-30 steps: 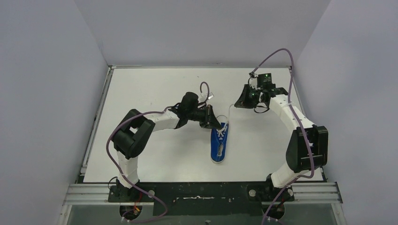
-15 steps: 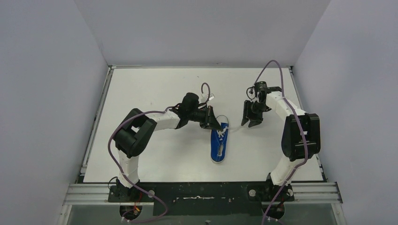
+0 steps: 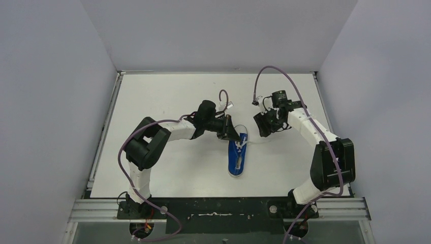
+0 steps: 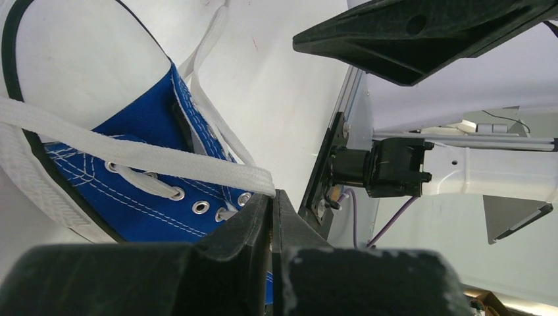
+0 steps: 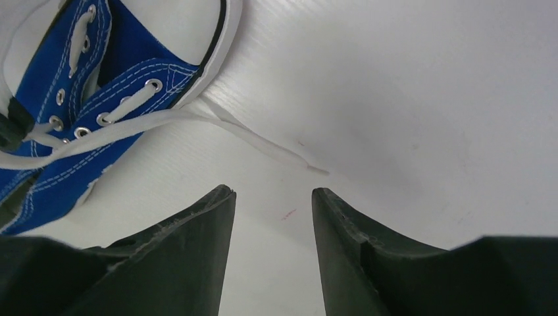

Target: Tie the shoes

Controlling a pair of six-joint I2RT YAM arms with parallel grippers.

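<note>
The blue sneaker (image 3: 237, 156) lies mid-table, with its heel toward the arm bases. It also shows in the left wrist view (image 4: 141, 197) and the right wrist view (image 5: 56, 125). My left gripper (image 3: 234, 135) is at the shoe's laces near the toe. In its own view, the left gripper (image 4: 272, 195) is shut on a white lace (image 4: 131, 155) pulled taut across the eyelets. My right gripper (image 3: 264, 128) hovers just right of the shoe. In its own view, the right gripper (image 5: 273, 192) is open and empty. The other lace end (image 5: 266, 143) lies loose on the table ahead of its fingers.
The white table (image 3: 167, 96) has a metal rail on its left edge (image 3: 105, 127) and grey walls behind and at both sides. Purple cables (image 3: 277, 73) loop above the right arm. The arm bases sit on the black bar (image 3: 218, 208) at the near edge.
The right arm has swung from the back right in toward the shoe. The lace that rose toward the right gripper now lies flat on the table. The left gripper holds still.
</note>
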